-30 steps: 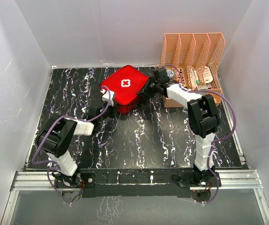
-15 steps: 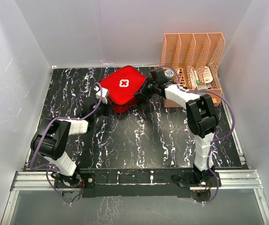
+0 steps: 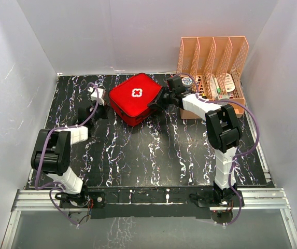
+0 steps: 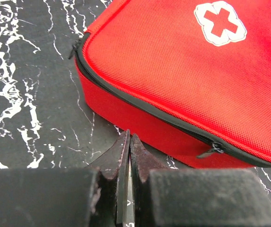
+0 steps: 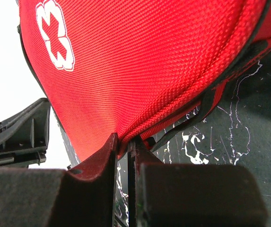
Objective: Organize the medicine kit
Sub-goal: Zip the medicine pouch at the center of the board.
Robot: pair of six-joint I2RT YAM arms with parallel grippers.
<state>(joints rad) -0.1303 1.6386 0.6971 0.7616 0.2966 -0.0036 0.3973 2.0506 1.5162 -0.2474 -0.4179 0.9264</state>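
Observation:
The medicine kit [image 3: 136, 97] is a red fabric zip case with a white cross on its lid, lying closed at the back middle of the black marbled table. In the left wrist view the medicine kit [image 4: 182, 61] fills the upper right, its zip pull [image 4: 211, 150] hanging at the side. My left gripper [image 4: 128, 138] is shut and empty, just short of the case's side wall. The left gripper [image 3: 104, 106] sits to the left of the case. My right gripper [image 5: 124, 143] is shut on the case's red fabric edge. The right gripper [image 3: 156, 102] holds the case's right corner.
An orange-pink plastic file rack [image 3: 213, 57] stands at the back right, right behind the right arm, with small items in its slots. White walls enclose the table on three sides. A black strap [image 5: 206, 111] trails from the case onto the table.
My left gripper has pulled back to the left, away from the case's front-left side, and has shut fully. The right gripper keeps its hold and the case has barely shifted.

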